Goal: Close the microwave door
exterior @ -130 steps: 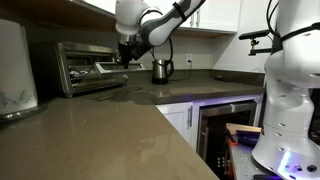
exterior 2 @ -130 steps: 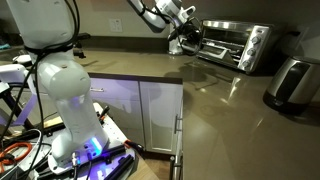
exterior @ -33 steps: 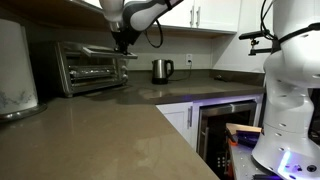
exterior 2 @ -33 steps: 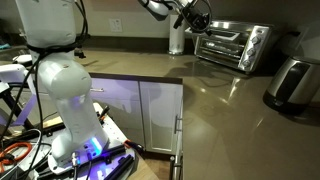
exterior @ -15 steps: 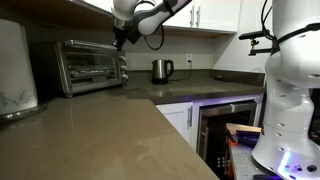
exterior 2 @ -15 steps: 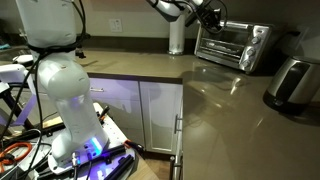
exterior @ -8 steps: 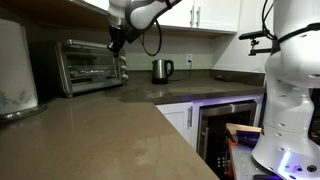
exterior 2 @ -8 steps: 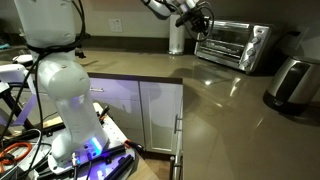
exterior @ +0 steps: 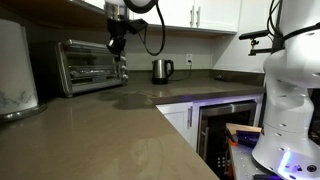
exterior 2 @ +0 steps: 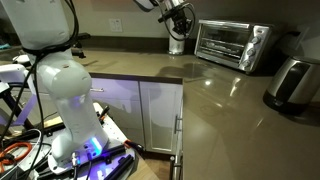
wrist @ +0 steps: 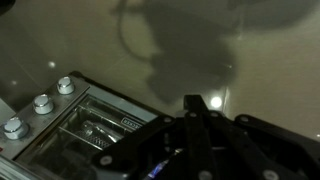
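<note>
Microwave (exterior: 90, 66) stands on the brown countertop (exterior: 130, 130) by the wall, and the microwave door (exterior: 84, 68) is upright, shut against its front. In both exterior views the gripper (exterior: 117, 47) hangs in the air in front of the appliance, apart from it. In the wrist view its fingers (wrist: 195, 122) are pressed together and hold nothing. A steel kettle (exterior: 162, 70) stands further along the wall.
</note>
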You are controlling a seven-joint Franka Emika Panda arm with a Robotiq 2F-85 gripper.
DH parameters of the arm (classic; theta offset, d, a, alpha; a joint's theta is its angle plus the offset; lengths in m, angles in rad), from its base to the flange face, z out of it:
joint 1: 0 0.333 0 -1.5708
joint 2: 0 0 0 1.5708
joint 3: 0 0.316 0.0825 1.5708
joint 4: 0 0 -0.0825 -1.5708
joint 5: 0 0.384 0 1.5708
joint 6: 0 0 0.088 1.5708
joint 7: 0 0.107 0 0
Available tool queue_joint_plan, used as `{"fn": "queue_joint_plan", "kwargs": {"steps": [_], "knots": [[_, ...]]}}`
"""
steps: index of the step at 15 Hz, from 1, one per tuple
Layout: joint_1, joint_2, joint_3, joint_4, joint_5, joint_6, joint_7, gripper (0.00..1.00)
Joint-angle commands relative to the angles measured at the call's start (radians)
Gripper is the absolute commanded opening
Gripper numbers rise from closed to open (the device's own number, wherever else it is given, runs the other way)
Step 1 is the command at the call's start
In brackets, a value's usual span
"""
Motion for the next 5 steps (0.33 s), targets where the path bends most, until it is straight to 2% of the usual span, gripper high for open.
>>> {"fn": "queue_joint_plan", "kwargs": {"steps": [1,5], "knots": [[0.005,-0.075,0.02,-0.06,0.101,-0.073,-0.075,0.0],[0.002,-0.116,0.031,-0.091,0.169,-0.099,-0.121,0.0]]}}
